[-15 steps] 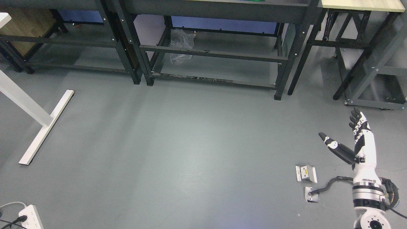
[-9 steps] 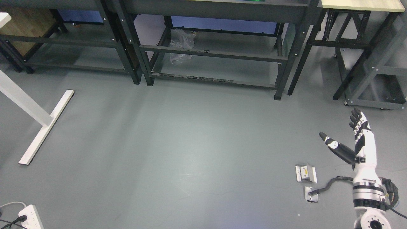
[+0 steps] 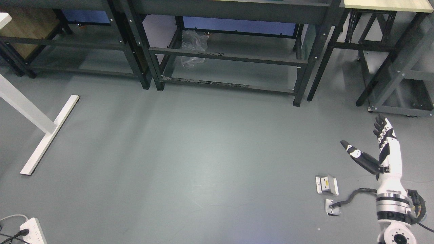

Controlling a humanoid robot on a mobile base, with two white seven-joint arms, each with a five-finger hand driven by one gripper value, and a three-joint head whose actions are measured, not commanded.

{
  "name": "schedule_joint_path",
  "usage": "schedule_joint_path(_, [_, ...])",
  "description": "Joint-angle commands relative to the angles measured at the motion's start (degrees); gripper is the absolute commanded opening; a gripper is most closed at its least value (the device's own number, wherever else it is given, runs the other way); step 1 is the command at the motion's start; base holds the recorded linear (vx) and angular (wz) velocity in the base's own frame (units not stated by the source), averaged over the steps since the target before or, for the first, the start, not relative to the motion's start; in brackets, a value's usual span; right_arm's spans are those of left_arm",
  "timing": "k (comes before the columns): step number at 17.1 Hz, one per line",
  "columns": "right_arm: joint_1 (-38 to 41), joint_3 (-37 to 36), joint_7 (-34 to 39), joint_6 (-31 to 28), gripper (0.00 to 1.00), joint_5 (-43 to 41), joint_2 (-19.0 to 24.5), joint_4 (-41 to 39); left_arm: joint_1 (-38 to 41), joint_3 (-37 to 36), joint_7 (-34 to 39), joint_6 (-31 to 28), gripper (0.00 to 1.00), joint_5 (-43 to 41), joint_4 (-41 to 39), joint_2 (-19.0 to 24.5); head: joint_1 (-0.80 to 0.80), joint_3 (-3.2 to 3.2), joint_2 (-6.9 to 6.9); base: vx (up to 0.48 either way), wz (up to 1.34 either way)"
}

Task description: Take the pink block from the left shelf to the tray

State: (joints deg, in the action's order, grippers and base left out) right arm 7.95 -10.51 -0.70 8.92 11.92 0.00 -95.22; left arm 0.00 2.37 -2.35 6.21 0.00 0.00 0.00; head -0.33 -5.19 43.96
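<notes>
Pink block: not in view; handling and grip point cannot be judged.
Right hand point(image 3: 379, 149): fingers spread, empty, just beside floor plate point(image 3: 327, 184).

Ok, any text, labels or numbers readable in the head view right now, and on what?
None can be read.
Floor plate: a small yellowish sticker, too small and blurred to read.
Power strip: no legible marking.
Right robot hand, shelving frames and plastic bag: no print visible.
</notes>
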Motion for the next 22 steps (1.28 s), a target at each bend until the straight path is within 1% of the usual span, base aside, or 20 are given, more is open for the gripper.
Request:
schedule_joint_path(1, [-0.5, 1.4, -15.2, -0.1, 0.98, 36.1, -1.0, -0.1, -1.3, 0.0, 0.0, 0.0, 1.00, -0.1, -1.0, 1.0, 0.00, 0.00, 0.00, 0.011, 0.01])
schedule_joint_path(2, [-0.3, 3.4, -19.3, -0.7, 0.98, 47.0, -1.0, -0.2, -1.3, 0.0, 0.0, 0.0, 1.00, -0.1, -1.0, 1.0, 0.00, 0.00, 0.00, 0.039, 0.01])
schedule_joint_path(3, [-0.2, 4.9, -20.0, -1.8, 0.98, 51.9, -1.0, -0.6, -1.3, 0.0, 0.0, 0.0, 1.00, -0.1, -1.0, 1.0, 0.00, 0.00, 0.00, 0.039, 0.01])
schedule_joint_path(4, [0.0, 5.2, -20.0, -2.5, 0.98, 53.1, -1.0, -0.8, -1.3, 0.0, 0.0, 0.0, 1.00, -0.1, -1.0, 1.0, 0.00, 0.00, 0.00, 0.066, 0.00])
schedule_joint_path(9, [1.3, 5.4, -20.0, -2.6, 0.99, 51.5, -1.0, -2.7, -1.3, 0.0, 0.0, 0.0, 1.00, -0.1, -1.0, 1.0, 0.00, 0.00, 0.00, 0.109, 0.02])
schedule_joint_path(11, [1.3, 5.4, -20.0, -1.7, 1.00, 48.4, -1.0, -2.8, -1.3, 0.0, 0.0, 0.0, 1.00, -0.1, -1.0, 1.0, 0.00, 0.00, 0.00, 0.162, 0.01])
schedule_joint_path(12, [1.4, 5.4, -19.9, -0.1, 1.00, 46.9, -1.0, -2.8, -1.3, 0.0, 0.0, 0.0, 1.00, -0.1, -1.0, 1.0, 0.00, 0.00, 0.00, 0.161, 0.00])
schedule_joint_path(13, [1.3, 5.3, -19.4, 0.1, 1.00, 46.9, -1.0, -2.9, -1.3, 0.0, 0.0, 0.0, 1.00, -0.1, -1.0, 1.0, 0.00, 0.00, 0.00, 0.182, -0.01])
schedule_joint_path(17, [1.3, 5.3, -12.0, 0.0, 1.00, 47.0, -1.0, -2.7, -1.3, 0.0, 0.0, 0.0, 1.00, -0.1, -1.0, 1.0, 0.00, 0.00, 0.00, 0.156, 0.02])
schedule_joint_path(22, [1.1, 5.3, -12.0, -1.5, 1.00, 46.9, -1.0, -2.8, -1.3, 0.0, 0.0, 0.0, 1.00, -0.1, -1.0, 1.0, 0.00, 0.00, 0.00, 0.129, 0.34])
